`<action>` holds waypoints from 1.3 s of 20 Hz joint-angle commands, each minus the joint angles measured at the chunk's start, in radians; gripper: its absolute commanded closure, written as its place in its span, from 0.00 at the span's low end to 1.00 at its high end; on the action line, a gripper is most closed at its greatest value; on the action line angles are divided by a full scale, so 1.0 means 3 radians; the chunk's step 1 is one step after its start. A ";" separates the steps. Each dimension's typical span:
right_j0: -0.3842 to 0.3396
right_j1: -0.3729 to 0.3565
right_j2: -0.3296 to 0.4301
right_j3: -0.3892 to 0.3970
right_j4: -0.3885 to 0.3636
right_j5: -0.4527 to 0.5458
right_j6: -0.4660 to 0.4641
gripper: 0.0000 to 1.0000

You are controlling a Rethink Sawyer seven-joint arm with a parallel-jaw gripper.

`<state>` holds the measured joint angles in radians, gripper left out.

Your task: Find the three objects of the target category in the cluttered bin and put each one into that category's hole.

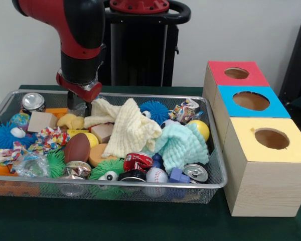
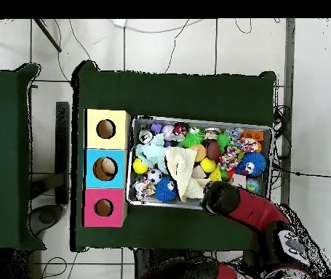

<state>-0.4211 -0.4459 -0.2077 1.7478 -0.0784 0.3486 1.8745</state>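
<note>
The silver wire-mesh bin [image 1: 140,94] is full of clutter; it also shows in the overhead view [image 2: 197,120]. Three wooden boxes stand beside it, each with a round hole: red top [image 1: 236,73], blue top [image 1: 251,101], yellow top [image 1: 272,138]. My gripper [image 1: 86,107] hangs low at the bin's back edge, left of the middle, just beside a cream cloth [image 1: 130,128] and above a tan toy [image 1: 70,121]. In the overhead view my arm [image 2: 230,201] covers the gripper.
In the bin lie a mint cloth [image 1: 180,145], drink cans [image 1: 33,102] [image 1: 195,172], a brown football [image 1: 77,147], a baseball [image 1: 156,175], a yellow ball [image 1: 200,129], spiky balls [image 1: 154,111], a wooden block [image 1: 41,121]. A black chair [image 1: 298,60] stands at far right.
</note>
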 commanded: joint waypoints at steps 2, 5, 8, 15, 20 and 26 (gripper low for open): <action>-0.0075 0.0173 0.0235 0.0003 0.0239 -0.0112 0.0633 0.00; -0.0067 0.0179 0.0232 -0.0026 0.0259 -0.0082 0.0619 0.00; -0.0048 0.0194 0.0225 -0.0077 0.0288 -0.0043 0.0597 0.00; -0.0048 0.0242 0.0233 -0.0229 0.0308 0.0084 0.0498 0.00; -0.0059 0.0250 0.0226 -0.0378 0.0300 0.0236 0.0416 0.00; -0.0065 0.0216 0.0219 -0.0427 0.0284 0.0362 0.0368 0.00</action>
<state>-0.4218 -0.4076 -0.2075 1.7209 -0.0423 0.3675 1.8745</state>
